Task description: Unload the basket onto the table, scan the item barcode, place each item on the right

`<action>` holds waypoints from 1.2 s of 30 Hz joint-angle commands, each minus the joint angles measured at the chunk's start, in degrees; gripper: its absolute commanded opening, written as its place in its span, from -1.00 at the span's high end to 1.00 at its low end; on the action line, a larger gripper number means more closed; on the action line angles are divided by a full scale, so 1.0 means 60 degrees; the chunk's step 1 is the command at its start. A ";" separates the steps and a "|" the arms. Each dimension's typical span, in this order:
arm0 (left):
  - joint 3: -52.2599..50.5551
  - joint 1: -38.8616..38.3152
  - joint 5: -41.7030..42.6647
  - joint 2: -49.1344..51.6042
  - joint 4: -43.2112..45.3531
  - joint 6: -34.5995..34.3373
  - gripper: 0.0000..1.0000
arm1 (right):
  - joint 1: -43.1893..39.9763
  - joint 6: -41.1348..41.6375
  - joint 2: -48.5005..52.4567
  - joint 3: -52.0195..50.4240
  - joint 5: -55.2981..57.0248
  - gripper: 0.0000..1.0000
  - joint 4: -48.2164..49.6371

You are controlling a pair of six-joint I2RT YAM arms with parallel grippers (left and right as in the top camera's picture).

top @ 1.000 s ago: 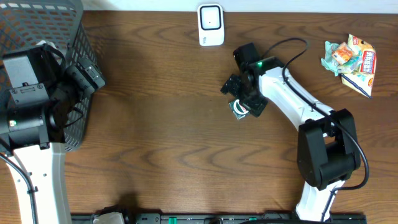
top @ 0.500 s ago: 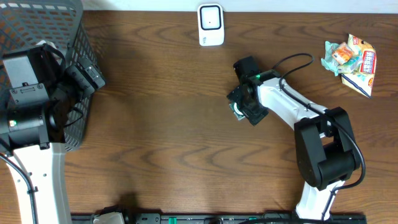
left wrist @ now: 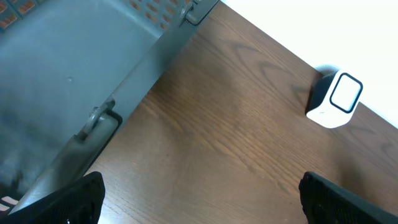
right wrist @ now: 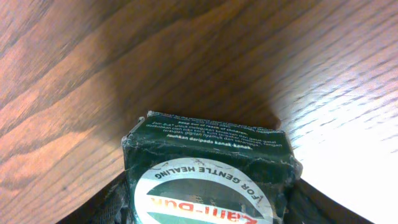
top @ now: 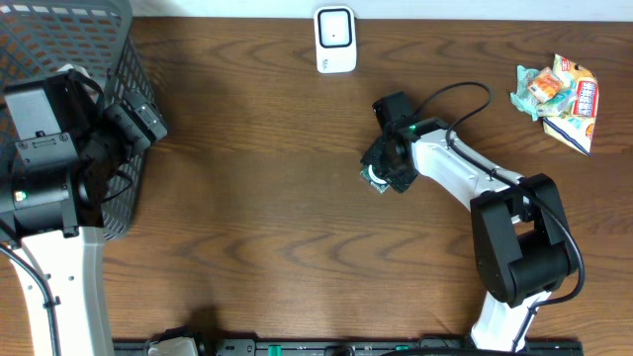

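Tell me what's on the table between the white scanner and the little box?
Nothing: only bare brown table lies between scanner and box, seen from overhead.

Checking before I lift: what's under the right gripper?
Under the right gripper sits a small dark box with a round label, on the wooden table between the jaws. Its underside and any barcode are hidden.
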 commanded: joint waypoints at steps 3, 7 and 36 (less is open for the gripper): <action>0.0007 0.0044 -0.0091 0.0004 -0.0025 0.0124 -0.96 | 0.0015 -0.0710 0.0044 0.0688 -0.0441 -0.12 -0.0080; 0.0011 0.0044 -0.0091 0.0004 -0.0025 0.0124 -0.96 | -0.0011 -0.1435 0.0044 0.0761 -0.0404 -0.09 0.0058; 0.0007 0.0044 -0.0091 0.0004 -0.0025 0.0124 -0.96 | 0.0433 -0.2823 0.0586 0.0583 0.0984 -0.74 -0.0062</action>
